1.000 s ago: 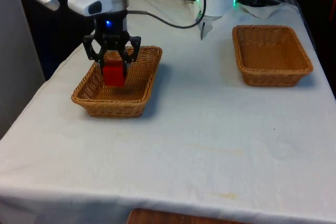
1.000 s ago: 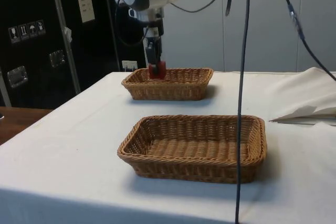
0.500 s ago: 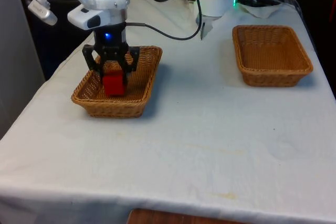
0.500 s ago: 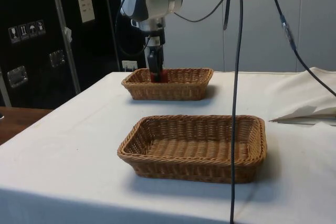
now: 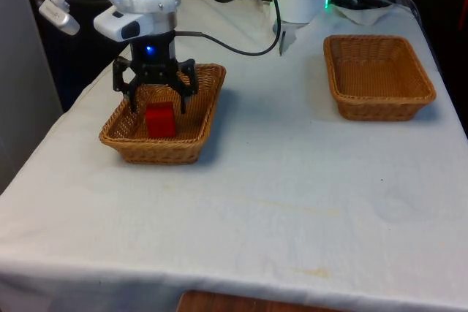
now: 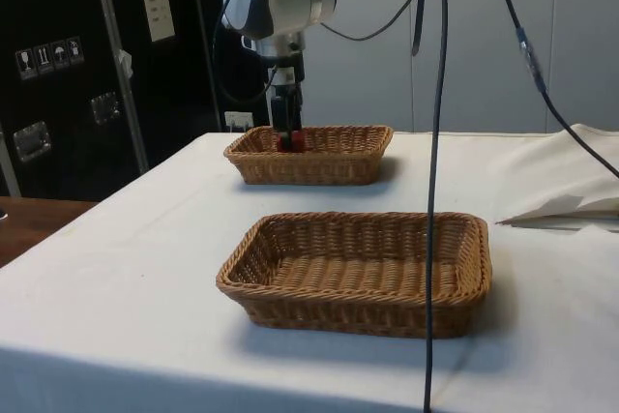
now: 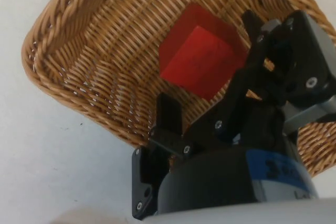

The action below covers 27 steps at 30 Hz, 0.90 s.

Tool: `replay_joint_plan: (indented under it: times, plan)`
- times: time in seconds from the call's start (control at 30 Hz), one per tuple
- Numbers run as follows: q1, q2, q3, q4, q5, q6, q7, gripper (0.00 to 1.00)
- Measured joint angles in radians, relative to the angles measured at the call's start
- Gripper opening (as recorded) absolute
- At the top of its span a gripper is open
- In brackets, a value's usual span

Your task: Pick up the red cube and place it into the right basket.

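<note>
The solid red cube [image 5: 160, 120] rests inside the woven wicker basket [image 5: 191, 139] at the front view's left. The black two-finger hand [image 5: 155, 97] hangs directly above it, fingers spread wide (cube free). A second wicker basket [image 5: 378, 106] sits well apart on the white-clothed bench [image 5: 292, 180].

Readable text: almost none.

Dark cabinet [image 6: 58, 74], side view:
- pale rectangular label [image 6: 156, 6] high on the door; printed lines on it, too small to make out.
- dark label [image 6: 46, 56] further along carries a row of small white pictograms, of the handling-mark kind; no words legible.
- metal plate [image 6: 32, 139] lower down, nothing readable on it.

Gripper [image 7: 210, 95], wrist view: blue band around its body bears dark characters, cut off at the edge and unreadable.

No writing on either basket, the red cube or the cloth over the surface.
</note>
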Motion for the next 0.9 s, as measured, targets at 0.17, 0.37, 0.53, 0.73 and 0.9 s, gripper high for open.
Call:
replay_joint_plan:
  times: [0.17, 0.37, 0.53, 0.73, 0.9]
  plan:
    - [0.002, -0.007, -0.010, 0.009, 0.000, -0.008, 0.000, 1.00]
    - [0.012, -0.047, -0.040, 0.019, -0.005, -0.059, 0.005, 1.00]
    - [0.022, -0.070, -0.057, 0.025, -0.010, -0.082, 0.017, 1.00]
    - [0.034, -0.094, -0.062, 0.028, -0.023, -0.103, 0.041, 1.00]
    - [0.054, -0.139, -0.062, 0.028, -0.068, -0.128, 0.092, 1.00]
